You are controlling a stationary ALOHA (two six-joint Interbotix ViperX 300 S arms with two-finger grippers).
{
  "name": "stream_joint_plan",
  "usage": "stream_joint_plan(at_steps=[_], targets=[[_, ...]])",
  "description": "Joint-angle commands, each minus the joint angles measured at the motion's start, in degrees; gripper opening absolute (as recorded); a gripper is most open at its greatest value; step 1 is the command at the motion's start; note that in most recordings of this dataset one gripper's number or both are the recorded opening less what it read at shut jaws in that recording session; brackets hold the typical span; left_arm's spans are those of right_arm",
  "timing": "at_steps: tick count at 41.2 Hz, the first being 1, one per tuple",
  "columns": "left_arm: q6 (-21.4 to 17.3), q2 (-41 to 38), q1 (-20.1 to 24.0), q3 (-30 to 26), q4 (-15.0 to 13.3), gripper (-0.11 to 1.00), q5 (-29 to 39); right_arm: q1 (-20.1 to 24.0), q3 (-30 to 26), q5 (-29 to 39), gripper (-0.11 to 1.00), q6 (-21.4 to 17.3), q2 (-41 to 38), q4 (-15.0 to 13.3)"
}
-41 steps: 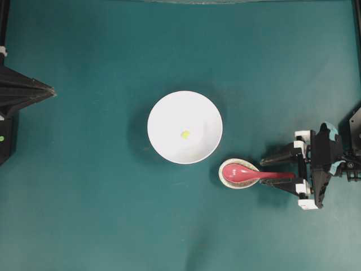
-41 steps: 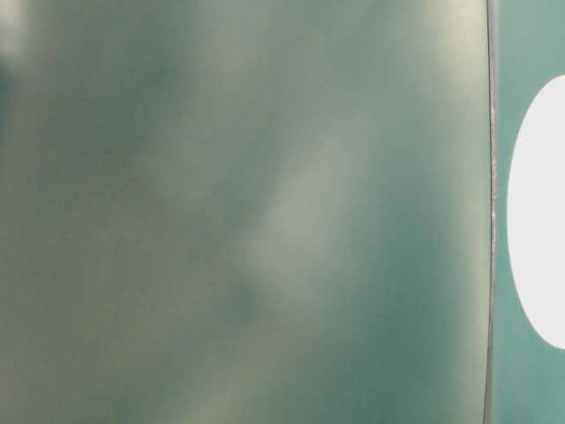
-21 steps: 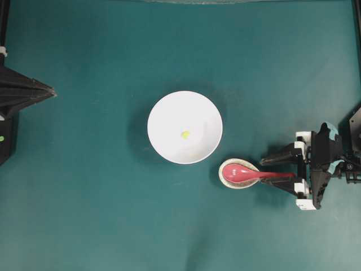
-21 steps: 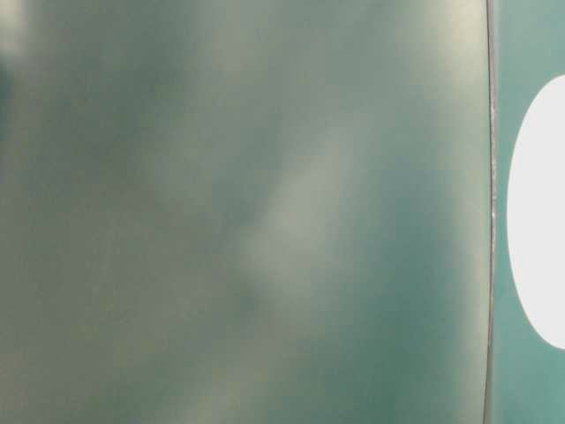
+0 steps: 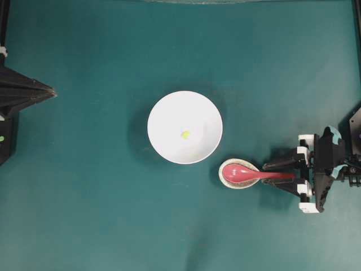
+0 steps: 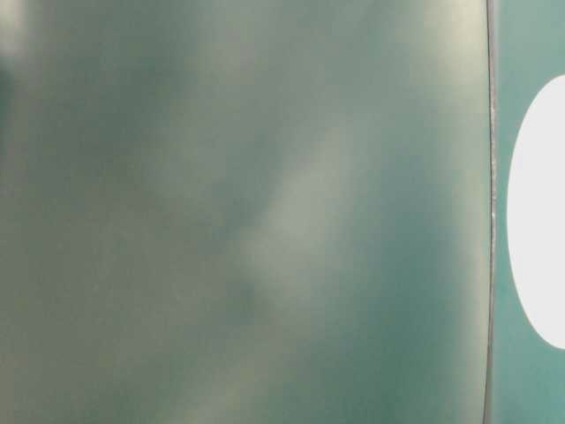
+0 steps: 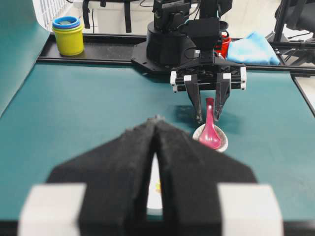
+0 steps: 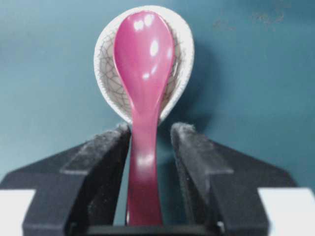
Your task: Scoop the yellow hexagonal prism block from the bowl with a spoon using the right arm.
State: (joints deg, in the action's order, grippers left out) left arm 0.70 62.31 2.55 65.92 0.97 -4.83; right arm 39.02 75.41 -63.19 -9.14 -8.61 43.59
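Surface: we see a plain teal tabletop (image 5: 101,186); beyond its far edge in the left wrist view stand a yellow cup with a blue rim (image 7: 68,35) and a light blue cloth (image 7: 251,49).

Spoon axis: we find the spoon (image 5: 254,174) lying level, its long axis running left to right in the overhead view, scoop to the left and handle pointing right toward the right arm (image 5: 333,164).

Spoon place: its scoop sits in the small spoon rest (image 5: 225,179), just beside the lower right rim of the bowl (image 5: 163,113), with no touch that we can make out.

Spoon look: we note a glossy pink-red body, a deep oval scoop with bright highlights and a long straight handle; the rest under it is beige and crackled.

Block: we see the yellow hexagonal prism block (image 5: 185,134) near the middle of the white bowl, tiny and bright.

Right arm pose: it reaches in low from the right edge, fingers pointing left along the handle.

Right gripper: the right gripper (image 5: 271,174) straddles the handle with a narrow opening; in the right wrist view one pad looks close against the handle and a gap shows at the other, so we cannot tell whether it grips.

Left gripper: the left gripper (image 7: 155,125) hangs at the left side, well apart from the bowl, its black fingers pressed together.

Table-level view: we get only a blurred green surface and a white curve at the right edge.
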Motion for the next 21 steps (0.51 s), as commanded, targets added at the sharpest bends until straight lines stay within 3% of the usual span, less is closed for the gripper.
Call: stream_joint_plan(at_steps=[1, 21], targets=[[0.0, -0.7, 0.09, -1.49, 0.0, 0.03, -0.35, 0.35, 0.26, -1.58, 0.46, 0.35, 0.44, 0.09], [0.18, -0.7, 0.0, -1.49, 0.0, 0.03, -0.44, 0.35, 0.18, -1.85, 0.46, 6.06, 0.0, -0.88]])
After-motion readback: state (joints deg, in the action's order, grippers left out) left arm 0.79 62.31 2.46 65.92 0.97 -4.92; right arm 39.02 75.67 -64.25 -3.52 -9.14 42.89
